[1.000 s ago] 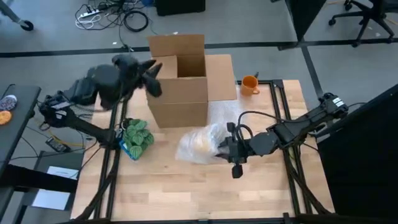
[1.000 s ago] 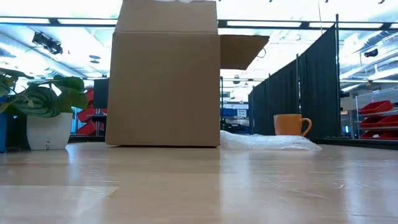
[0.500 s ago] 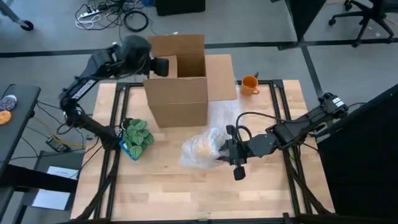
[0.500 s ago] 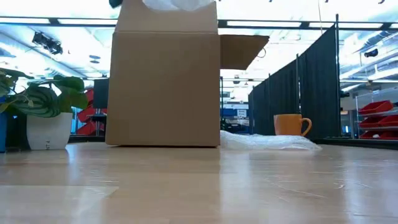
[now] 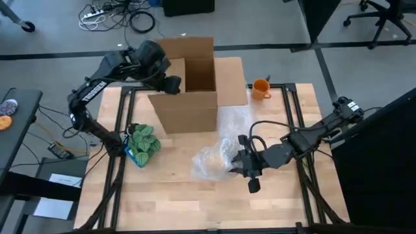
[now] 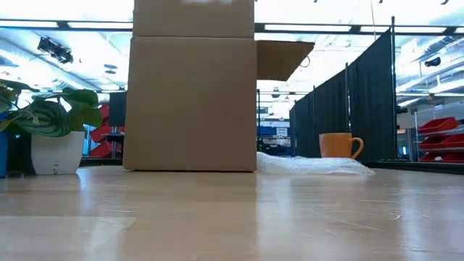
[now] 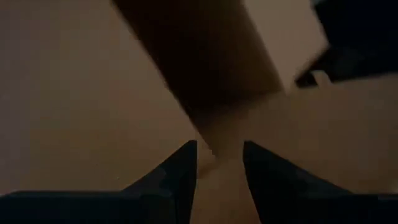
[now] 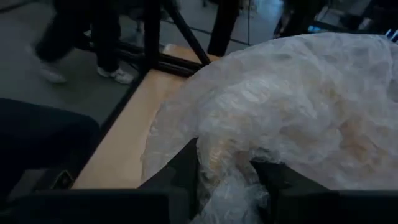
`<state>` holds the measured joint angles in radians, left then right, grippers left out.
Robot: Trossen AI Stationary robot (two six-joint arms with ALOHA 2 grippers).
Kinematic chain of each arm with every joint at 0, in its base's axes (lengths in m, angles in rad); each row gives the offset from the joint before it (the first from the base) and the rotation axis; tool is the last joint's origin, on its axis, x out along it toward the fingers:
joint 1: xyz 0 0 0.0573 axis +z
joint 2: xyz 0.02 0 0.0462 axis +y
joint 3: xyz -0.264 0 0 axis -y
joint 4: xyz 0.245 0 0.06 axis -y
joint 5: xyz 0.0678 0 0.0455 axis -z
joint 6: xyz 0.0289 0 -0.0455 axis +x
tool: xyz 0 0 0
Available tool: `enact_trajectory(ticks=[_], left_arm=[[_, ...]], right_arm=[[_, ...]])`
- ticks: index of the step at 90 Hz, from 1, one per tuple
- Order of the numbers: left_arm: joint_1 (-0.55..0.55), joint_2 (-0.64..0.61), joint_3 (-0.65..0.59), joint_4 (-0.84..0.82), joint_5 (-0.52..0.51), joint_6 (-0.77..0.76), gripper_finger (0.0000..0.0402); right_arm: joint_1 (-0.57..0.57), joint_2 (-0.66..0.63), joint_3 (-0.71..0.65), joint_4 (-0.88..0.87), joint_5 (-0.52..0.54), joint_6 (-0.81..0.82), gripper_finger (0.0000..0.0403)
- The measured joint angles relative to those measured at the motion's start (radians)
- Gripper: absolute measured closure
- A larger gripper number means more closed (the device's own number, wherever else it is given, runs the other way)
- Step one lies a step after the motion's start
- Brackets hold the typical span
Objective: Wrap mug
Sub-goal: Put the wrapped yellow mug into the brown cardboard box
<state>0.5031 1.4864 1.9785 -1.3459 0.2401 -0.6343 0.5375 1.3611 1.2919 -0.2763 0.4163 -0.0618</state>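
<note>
Here, at the far left of the counter (image 5: 162, 195), a potted plant (image 5: 142, 144) stands near the edge. Just beyond it the left end effector (image 5: 173, 84) reaches into the open cardboard box (image 5: 188, 97) from above; its wrist view shows the two fingers (image 7: 180, 168) a little apart with only brown cardboard between them, holding nothing. The box stands at the far middle of the counter, flaps up. To the right of it, a loose sheet of bubble wrap (image 5: 244, 120) lies flat, and an orange mug (image 5: 260, 87) sits upright at the far right, bare and untouched. Nearer, at the middle, a bundle of bubble wrap (image 5: 214, 159) rests on the counter; the right end effector (image 5: 239, 162) is closed on the bundle's right side, plastic bunched between its fingers (image 8: 186, 168).
</note>
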Motion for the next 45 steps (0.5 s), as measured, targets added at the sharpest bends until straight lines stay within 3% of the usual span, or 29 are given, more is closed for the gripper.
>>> enact_trajectory(ticks=[20, 45], left_arm=[[-0.122, -0.039, 0.0, 0.0, -0.029, 0.007, 0.0285], [-0.335, -0.042, -0.03, 0.012, -0.239, 0.058, 0.0285]], right_arm=[[0.03, -0.033, 0.0, 0.116, -0.002, -0.076, 0.0343], [0.032, -0.088, 0.0, 0.367, -0.002, -0.261, 0.0343]])
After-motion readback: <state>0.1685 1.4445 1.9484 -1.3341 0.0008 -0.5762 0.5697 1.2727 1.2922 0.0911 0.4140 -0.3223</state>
